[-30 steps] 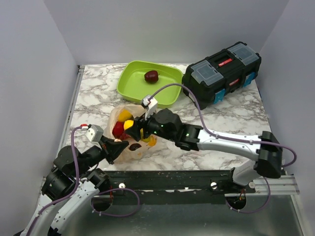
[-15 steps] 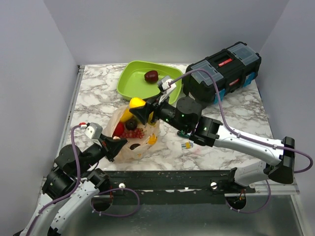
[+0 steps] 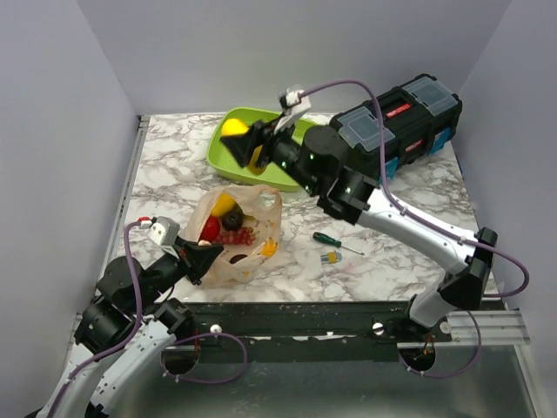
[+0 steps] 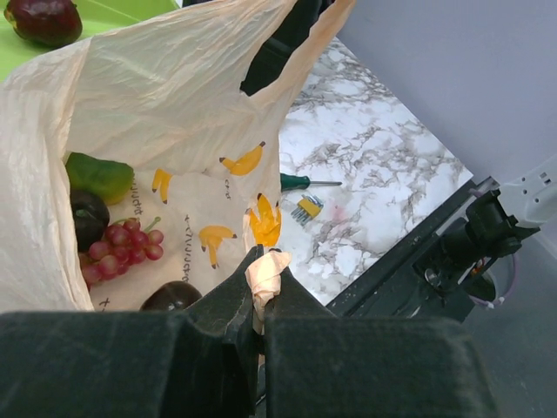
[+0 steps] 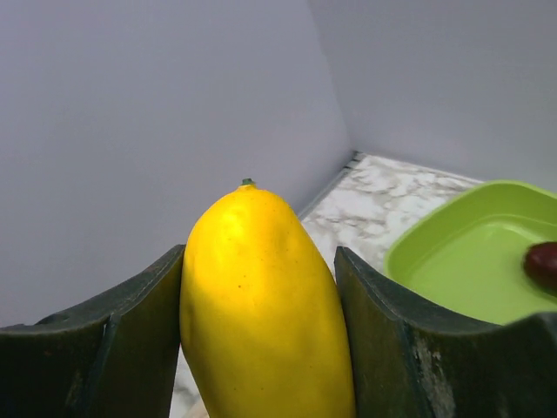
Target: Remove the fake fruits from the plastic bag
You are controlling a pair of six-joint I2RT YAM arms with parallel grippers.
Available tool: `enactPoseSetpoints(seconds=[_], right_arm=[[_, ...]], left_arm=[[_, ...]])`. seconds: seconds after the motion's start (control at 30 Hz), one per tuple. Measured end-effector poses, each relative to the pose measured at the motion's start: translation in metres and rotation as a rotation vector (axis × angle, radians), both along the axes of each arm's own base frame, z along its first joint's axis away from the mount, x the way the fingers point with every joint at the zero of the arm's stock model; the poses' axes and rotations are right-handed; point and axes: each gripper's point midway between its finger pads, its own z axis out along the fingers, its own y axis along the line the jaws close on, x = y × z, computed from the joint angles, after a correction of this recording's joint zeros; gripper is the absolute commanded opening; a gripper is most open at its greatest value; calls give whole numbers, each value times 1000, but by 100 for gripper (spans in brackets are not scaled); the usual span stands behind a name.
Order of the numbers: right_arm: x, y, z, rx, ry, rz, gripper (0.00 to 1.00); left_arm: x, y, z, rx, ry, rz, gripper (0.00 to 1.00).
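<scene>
One dark red toy fruit (image 4: 43, 19) lies in the lime-green plastic tray (image 5: 470, 261) at the far edge of the tabletop (image 3: 165, 174); the right gripper (image 5: 261, 366) grasps a yellow toy fruit (image 5: 252, 261) above it. The left gripper (image 4: 261, 292) clenches the rim of the pale-orange plastic bag (image 4: 165, 96) by the near-left corner; a reddish grape bunch (image 4: 122, 248), a dark purple fruit (image 4: 87, 218) and perhaps a green fruit (image 4: 100, 177) wait inside

Yellow fruit (image 5: 261, 305) base cut off below; dark red fruit (image 5: 544, 264) cropped at right; tray (image 3: 222, 159) partly behind right arm (image 3: 383, 213)

Overhead view spans the table (image 3: 174, 165); close wrist views share the green tray (image 5: 452, 261).
</scene>
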Motion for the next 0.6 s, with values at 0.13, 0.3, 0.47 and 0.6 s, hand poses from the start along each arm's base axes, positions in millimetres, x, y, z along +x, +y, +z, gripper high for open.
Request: enactPoseSetpoints(seconds=[0.13, 0.3, 0.47, 0.6], right_arm=[[89, -42, -22, -4, 94, -190, 3], [172, -102, -74, -65, 179, -478, 3], [219, -107, -143, -187, 225, -655, 3], [253, -107, -217, -302, 293, -763, 3]], left_arm=[[1, 4, 1, -5, -6, 22, 0], [4, 7, 1, -8, -7, 44, 0], [5, 7, 1, -7, -5, 51, 0], [5, 7, 0, -3, 0, 51, 0]])
